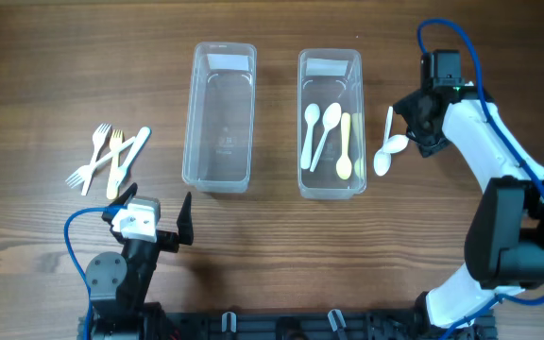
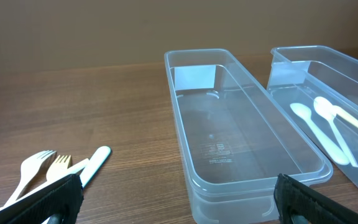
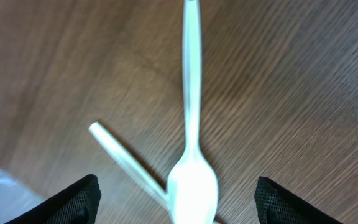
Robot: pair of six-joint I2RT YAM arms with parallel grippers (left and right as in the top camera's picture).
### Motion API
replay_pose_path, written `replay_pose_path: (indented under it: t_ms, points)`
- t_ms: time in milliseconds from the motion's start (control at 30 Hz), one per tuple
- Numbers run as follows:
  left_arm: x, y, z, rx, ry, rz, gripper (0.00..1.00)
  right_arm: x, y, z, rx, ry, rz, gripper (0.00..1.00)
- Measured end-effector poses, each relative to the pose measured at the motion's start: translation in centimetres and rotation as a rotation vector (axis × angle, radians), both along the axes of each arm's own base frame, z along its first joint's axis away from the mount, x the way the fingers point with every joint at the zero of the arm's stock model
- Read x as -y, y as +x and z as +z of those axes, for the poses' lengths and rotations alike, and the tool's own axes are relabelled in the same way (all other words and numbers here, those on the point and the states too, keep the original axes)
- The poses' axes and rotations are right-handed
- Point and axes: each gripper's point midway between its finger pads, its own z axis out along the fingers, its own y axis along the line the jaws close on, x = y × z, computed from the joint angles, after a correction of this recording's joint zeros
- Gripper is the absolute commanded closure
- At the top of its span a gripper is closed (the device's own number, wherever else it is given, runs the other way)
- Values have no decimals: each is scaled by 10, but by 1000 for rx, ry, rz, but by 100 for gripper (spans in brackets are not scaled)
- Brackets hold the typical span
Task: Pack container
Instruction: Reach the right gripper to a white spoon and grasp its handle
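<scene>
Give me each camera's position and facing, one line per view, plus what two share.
Overhead: above the table, looking straight down at empty container, spoon container and forks; both arms, left pincer and right pincer show.
Left wrist: low, facing along the empty container; own fingers at bottom corners.
Right wrist: close above two loose spoons, looking down; own fingers at bottom corners.
Shared: overhead and left wrist both show the forks.

The spoon [image 3: 192, 124] is blurred, its bowl cropped at the bottom.
</scene>
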Motion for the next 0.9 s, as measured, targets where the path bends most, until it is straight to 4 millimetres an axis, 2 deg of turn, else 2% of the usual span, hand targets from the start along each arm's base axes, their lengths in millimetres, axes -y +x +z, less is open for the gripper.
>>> replay_pose_path:
  t_ms: [133, 300, 433, 567, 633, 700, 833, 900]
  points:
    - [0, 0, 0, 0, 0, 0, 0, 7, -1, -13, -28, -3, -6, 26]
    - [0, 0, 0, 0, 0, 0, 0, 7, 1, -32, -59, -10, 20, 22]
    - [0, 0, 0, 0, 0, 0, 0, 7, -3, -51, -107, -11, 29, 24]
    - [0, 0, 0, 0, 0, 0, 0, 6, -3, -52, -109, -12, 38, 33]
    - [0, 0, 0, 0, 0, 0, 0, 6, -3, -52, -110, -10, 45, 49]
    - [0, 0, 0, 0, 0, 0, 0, 4, -3, -53, -111, 2, 55, 60]
    - [0, 0, 0, 0, 0, 0, 0, -3, -3, -53, -111, 34, 75, 72]
    - [0, 0, 0, 0, 0, 0, 0, -5, -3, -54, -112, 43, 82, 75]
